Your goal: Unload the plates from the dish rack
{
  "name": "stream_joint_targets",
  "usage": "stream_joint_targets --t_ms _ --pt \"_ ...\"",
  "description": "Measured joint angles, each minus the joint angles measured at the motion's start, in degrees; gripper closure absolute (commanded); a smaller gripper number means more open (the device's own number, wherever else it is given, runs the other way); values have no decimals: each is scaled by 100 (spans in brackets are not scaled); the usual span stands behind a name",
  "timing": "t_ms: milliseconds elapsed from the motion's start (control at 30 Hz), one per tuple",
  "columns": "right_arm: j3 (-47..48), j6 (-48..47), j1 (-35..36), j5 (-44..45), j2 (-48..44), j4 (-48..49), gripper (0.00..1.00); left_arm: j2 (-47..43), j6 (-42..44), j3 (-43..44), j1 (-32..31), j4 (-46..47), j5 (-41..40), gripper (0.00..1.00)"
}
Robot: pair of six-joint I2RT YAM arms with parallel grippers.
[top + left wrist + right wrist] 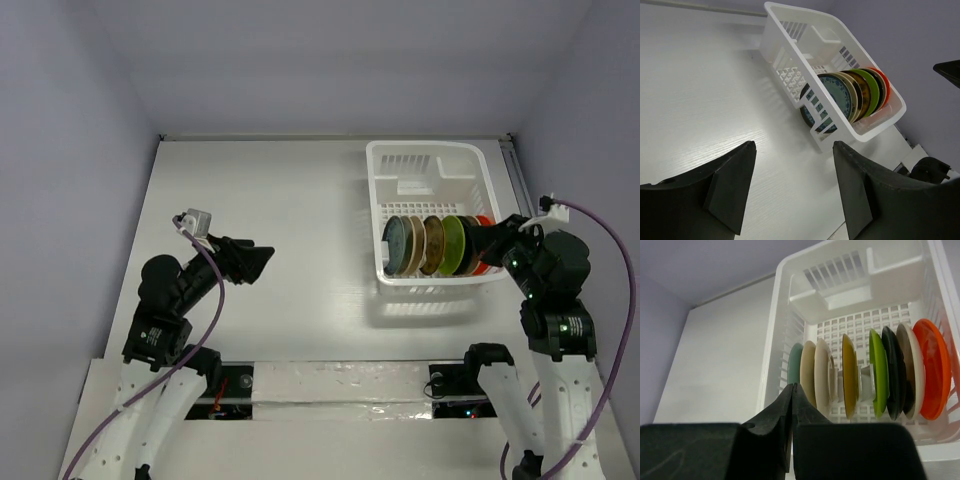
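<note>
Top view: the dish rack (372,200) sits far right on the counter (250,180), with the plates (432,246) upright in a row at its near end. The left pincer (264,264) hangs mid-counter, well apart from the rack. The right pincer (487,242) is at the rack's near right corner.

Left wrist view: jaws spread wide, released (counter below).

Right wrist view: jaws clenched together on nothing, facing the plates' edges. The orange-red plate (932,375) is at the right end.

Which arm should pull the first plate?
Right: the right gripper, though shut, is at the dish rack's near end facing the plates; the left gripper hangs open, far off over the table.
</note>
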Motion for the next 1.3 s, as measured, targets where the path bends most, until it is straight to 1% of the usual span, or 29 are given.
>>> stream_joint_targets --t_ms 67,100,167,200,233,300,333,400,433,533,567,600,633,667,700,733,767,833,933,1133,1300 --pt "-70 17 116 -26 101 9 94 26 2 0 0 0 -13 39" --pt "-85 26 221 -15 164 9 96 33 2 0 0 -2 -20 39" --pt "-90 59 573 90 354 70 97 35 0 0 0 -2 -22 43" --pt "-87 76 833 184 444 111 98 33 0 0 9 -2 -22 46" --pt "-61 114 1211 385 603 131 99 33 -2 0 31 -2 -22 53" --pt "107 168 2050 841 973 129 100 28 -7 0 39 -2 -24 60" --pt "227 181 2487 1147 1187 125 100 20 -9 0 44 0 -26 71" --pt "518 210 3220 1744 1655 76 100 -11 7 0 57 -2 -61 85" --pt "667 216 3521 2107 1902 66 100 -33 -24 0 68 -9 -94 100" --pt "966 280 4059 2994 2529 -72 99 -103 -37 0 70 -57 -302 100" --pt "1021 315 4146 3314 2695 -157 93 -118 -48 0 70 -76 -382 100" --pt "1067 356 4221 3630 2865 -295 81 -125 -52 0 70 -90 -442 100" --pt "1110 389 4258 3862 3010 -417 76 -125 -55 0 70 -105 -487 100" --pt "1147 400 4304 4061 3156 -522 70 -122 -59 0 70 -118 -520 95" --pt "1187 417 4341 4256 3307 -625 63 -118 -66 0 70 -129 -557 89" --pt "1209 446 4358 4393 3427 -695 60 -114 -63 0 76 -136 -577 82" --pt "1222 455 4387 4535 3539 -745 57 -101 -72 0 85 -138 -590 70" --pt "1222 474 4426 4728 3722 -835 56 -87 -85 0 103 -153 -616 60" --pt "1222 479 4459 4889 3880 -890 57 -87 -111 0 111 -170 -643 56" --pt "1224 476 4459 4999 4216 -859 64 -90 -116 0 111 -170 -645 55" --pt "1241 470 4459 5077 4621 -807 65 -90 -118 0 111 -170 -645 54"
